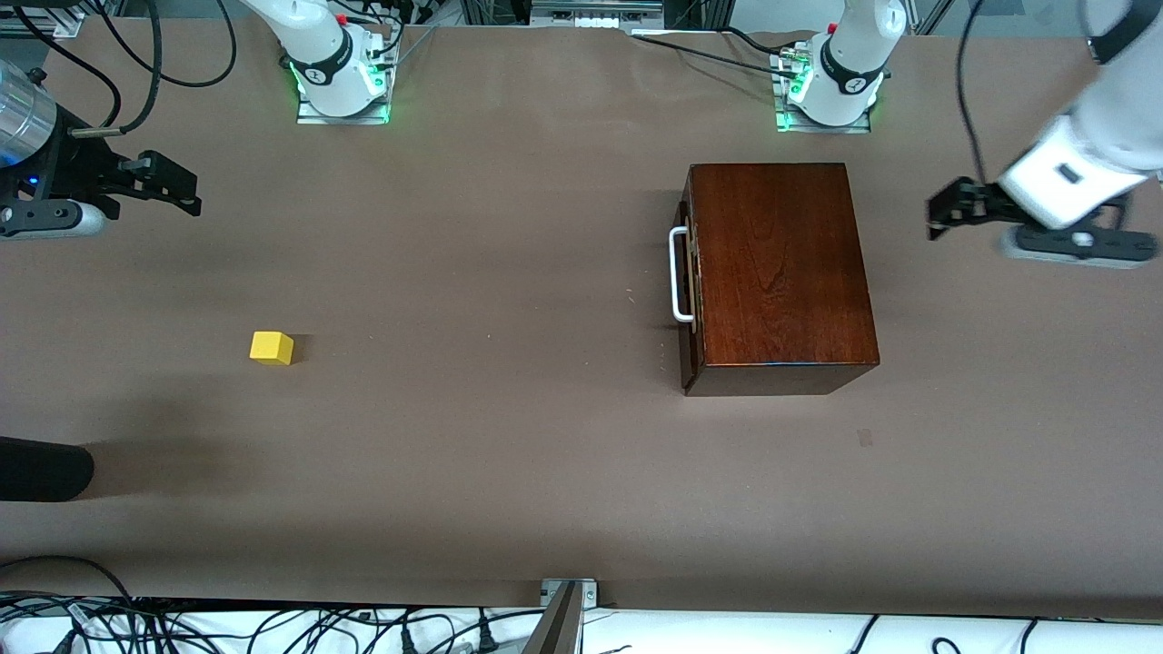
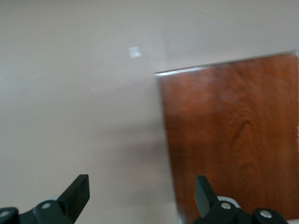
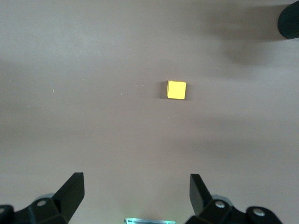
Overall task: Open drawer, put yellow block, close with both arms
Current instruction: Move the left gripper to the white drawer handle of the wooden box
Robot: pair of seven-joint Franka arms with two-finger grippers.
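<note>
Drawer [image 1: 683, 272]: shut. Block [image 1: 272, 348]: on desk [image 1: 509, 454], untouched. Left end effector [image 1: 936, 218], right end effector [image 1: 186, 195]: both spread, empty. All steps outstanding.

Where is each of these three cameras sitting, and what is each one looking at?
Front view: high across the table, facing both arms' bases; shows the right gripper, left gripper, wooden box with its drawer closed, and yellow block.
Left wrist view: on the left arm's wrist, looking down past its open jaws at the box top and table.
Right wrist view: on the right arm's wrist, looking down past its open jaws at the block.
Shared: front and left wrist both show the box; front and right wrist, the block.
</note>
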